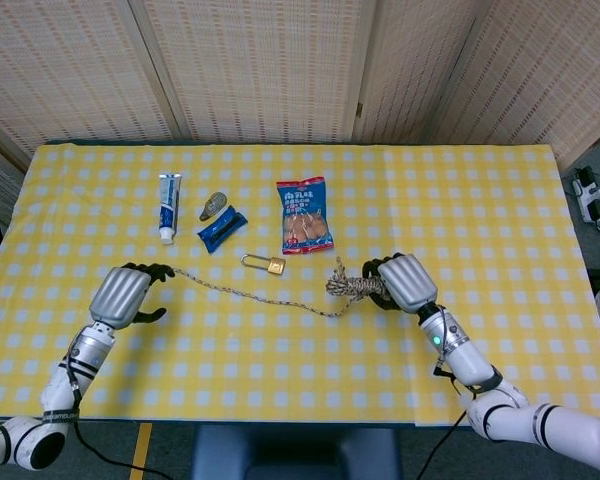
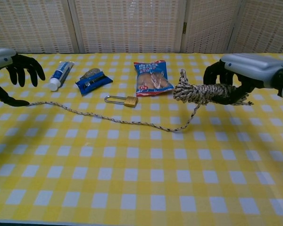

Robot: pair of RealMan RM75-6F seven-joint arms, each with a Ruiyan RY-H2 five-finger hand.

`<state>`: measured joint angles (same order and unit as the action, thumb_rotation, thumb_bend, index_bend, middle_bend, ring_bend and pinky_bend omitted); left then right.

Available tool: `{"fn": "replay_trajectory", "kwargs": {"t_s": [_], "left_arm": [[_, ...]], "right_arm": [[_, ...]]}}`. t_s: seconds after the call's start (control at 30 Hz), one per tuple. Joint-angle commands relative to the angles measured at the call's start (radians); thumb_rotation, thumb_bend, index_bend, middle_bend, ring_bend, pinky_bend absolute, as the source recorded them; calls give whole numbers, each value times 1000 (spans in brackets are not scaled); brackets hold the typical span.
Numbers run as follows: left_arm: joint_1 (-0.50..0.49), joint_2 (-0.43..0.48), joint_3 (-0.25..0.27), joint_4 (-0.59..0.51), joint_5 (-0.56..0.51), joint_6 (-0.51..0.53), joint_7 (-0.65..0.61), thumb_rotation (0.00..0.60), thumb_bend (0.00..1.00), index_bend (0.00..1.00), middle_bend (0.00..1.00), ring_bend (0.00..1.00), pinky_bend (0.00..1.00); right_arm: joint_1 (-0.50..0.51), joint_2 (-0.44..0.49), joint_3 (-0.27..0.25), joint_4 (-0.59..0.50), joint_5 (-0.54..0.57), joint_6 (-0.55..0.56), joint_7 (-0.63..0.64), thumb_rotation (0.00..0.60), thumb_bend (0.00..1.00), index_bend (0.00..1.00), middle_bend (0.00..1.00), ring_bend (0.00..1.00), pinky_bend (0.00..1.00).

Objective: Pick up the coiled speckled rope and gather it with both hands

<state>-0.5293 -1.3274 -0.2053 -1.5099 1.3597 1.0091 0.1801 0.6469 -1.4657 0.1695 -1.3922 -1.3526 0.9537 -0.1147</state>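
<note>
Table (image 1: pixel 500 200), covered by a yellow-and-white checked cloth, backed by woven reed screens (image 1: pixel 260 60).

Right hand (image 1: pixel 400 282), silver-backed with black fingers, at about 4 o'clock from the table's centre: fingers wrapped around the bundled end of the rope (image 1: pixel 355 287), which the chest view shows raised off the cloth. The rope is thin, speckled tan and dark, wound into a tight, stubby coil at the hand; from the coil a single strand drops to the cloth and runs toward 9 o'clock as a shallow, wavy line.

Left hand (image 1: pixel 125 295), at about 8 o'clock: fingers spread and curved downward at the strand's free end; in the chest view the thumb tip lies at the rope's tip, but whether it presses on it cannot be told.

Objects lying at 12 o'clock of the strand, none touching it:
- Snack packet (image 1: pixel 303 215), glossy red and blue, flat and rectangular, at 11 o'clock from the coil.
- Toothpaste tube (image 1: pixel 168 206), white with blue print, cap toward the robot.
- Blue wrapper (image 1: pixel 222 228), oblong, lying slantwise, with a small grey-brown oval object (image 1: pixel 213 205) just beside it at 11 o'clock.
- Padlock (image 1: pixel 266 264), brass body with a steel shackle, lying flat, nearest to the strand.
</note>
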Motion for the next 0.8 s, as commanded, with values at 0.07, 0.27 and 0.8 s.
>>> {"fn": "replay_trajectory", "kwargs": {"t_s": [0.07, 0.27, 0.8], "left_arm": [[-89, -83, -31, 94, -74, -84, 43, 600, 238, 382, 565, 568, 590], [-168, -159, -44, 212, -154, -180, 58, 600, 273, 382, 671, 639, 671], [-255, -263, -26, 463, -291, -305, 55, 600, 380, 434, 723, 673, 671]], "right_arm": [[6, 3, 9, -3, 13, 5, -16, 600, 558, 586, 541, 555, 465], [13, 9, 15, -19, 45, 5, -57, 600, 558, 586, 541, 556, 465], [22, 17, 30, -53, 132, 12, -136, 600, 559, 586, 541, 558, 467]]}}
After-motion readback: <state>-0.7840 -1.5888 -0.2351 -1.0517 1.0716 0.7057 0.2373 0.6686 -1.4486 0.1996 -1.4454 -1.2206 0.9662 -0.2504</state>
